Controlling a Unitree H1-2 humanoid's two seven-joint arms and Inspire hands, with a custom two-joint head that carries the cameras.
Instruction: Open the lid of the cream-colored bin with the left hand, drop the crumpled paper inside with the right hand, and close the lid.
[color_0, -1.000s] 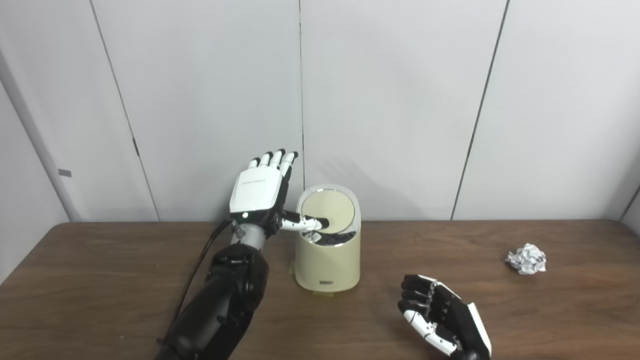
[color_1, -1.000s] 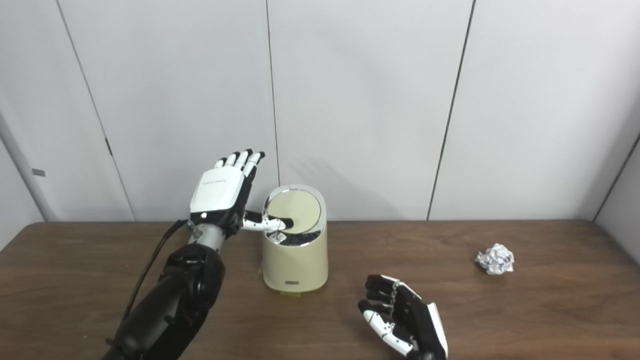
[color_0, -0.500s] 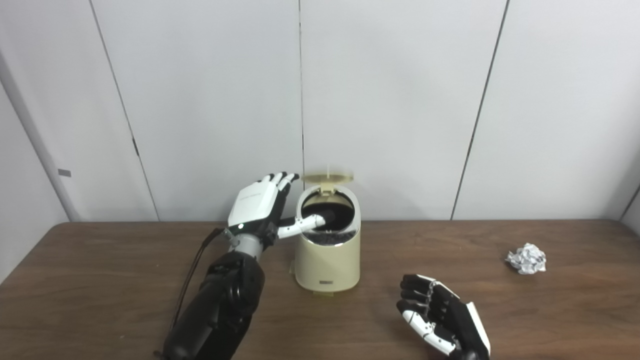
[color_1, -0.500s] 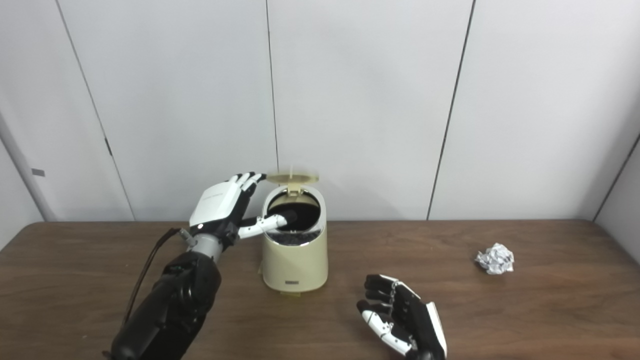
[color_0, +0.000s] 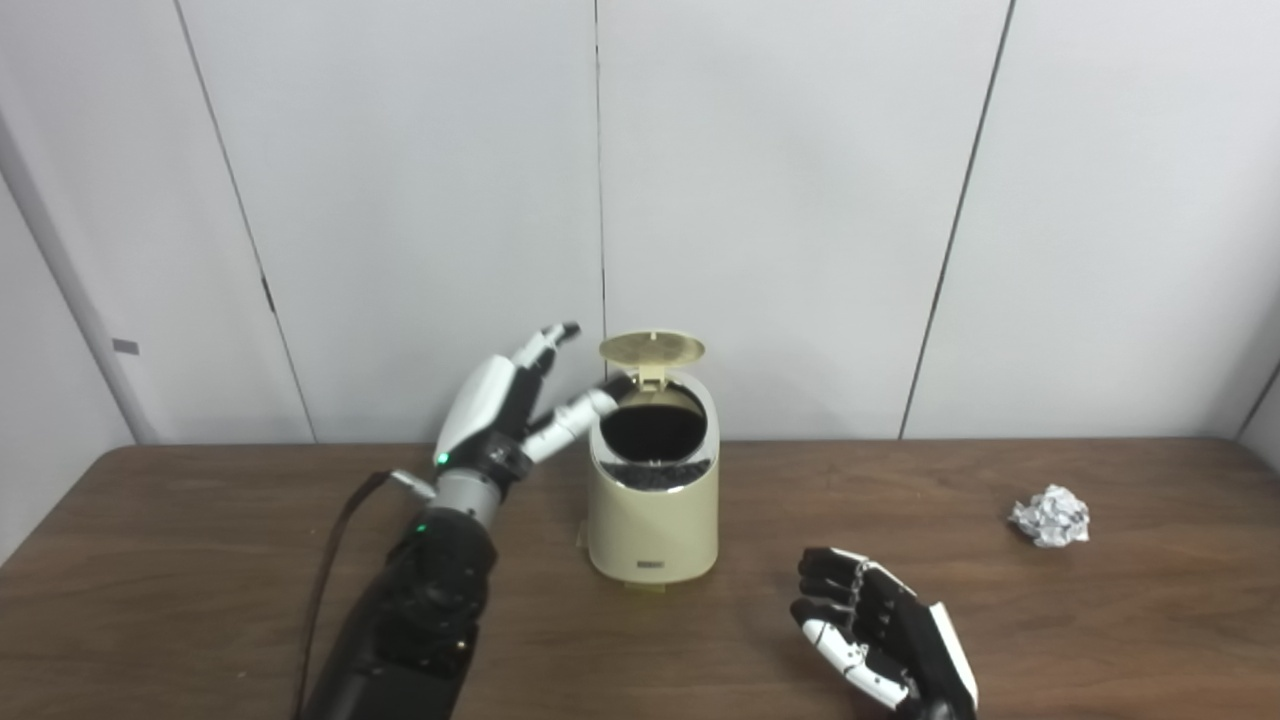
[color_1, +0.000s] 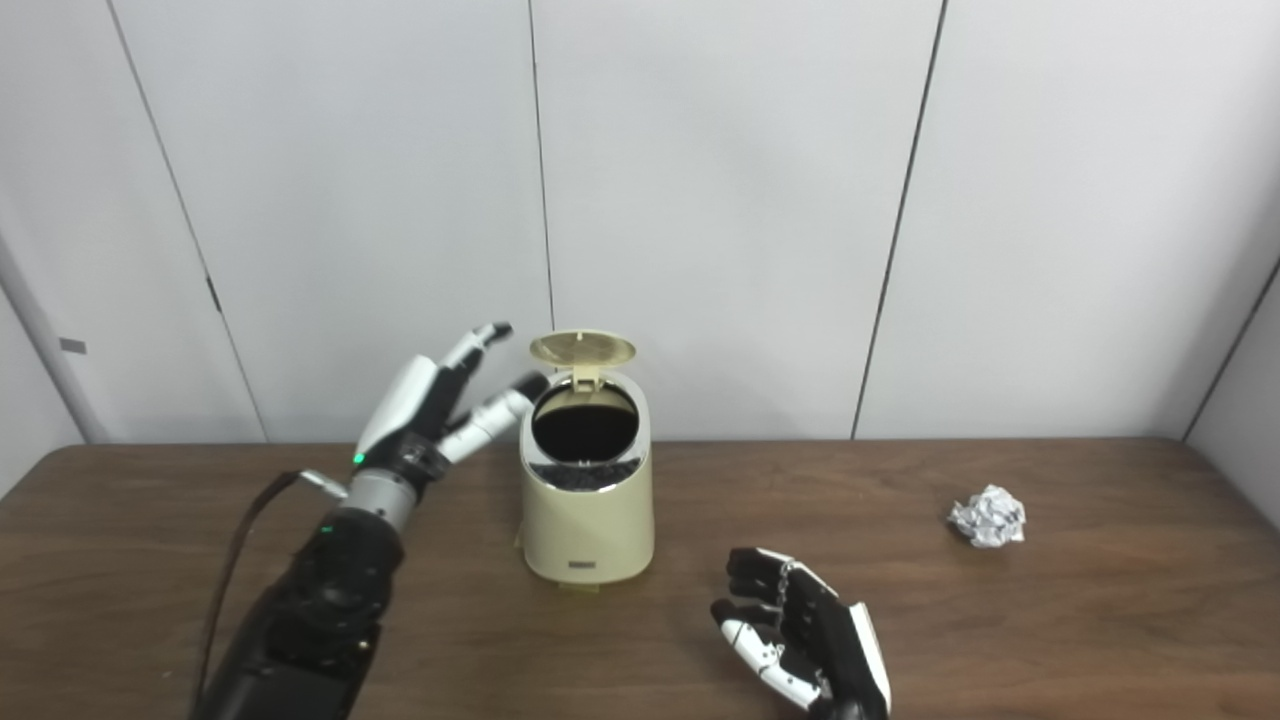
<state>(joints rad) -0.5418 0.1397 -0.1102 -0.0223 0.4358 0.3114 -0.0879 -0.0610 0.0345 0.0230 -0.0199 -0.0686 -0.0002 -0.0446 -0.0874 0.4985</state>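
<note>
1. Bin mid-tabletop, lid up; crumpled paper far right.
2. Left hand spread, empty; right hand loosely curled, empty.
3. Risk: left hand's thumb near the rim could knock the lid shut.

Dark brown wooden table, matt, fine grain running across lower frame. Cream-coloured plastic bin, centre, smooth, showing a faint satin sheen; shiny chrome-like metal ring gleaming round its mouth. Round cream lid looking matt. White crumpled paper ball, right, creased and rough. Left hand wearing glossy white plastic shell; right hand showing black matt plastic.
</note>
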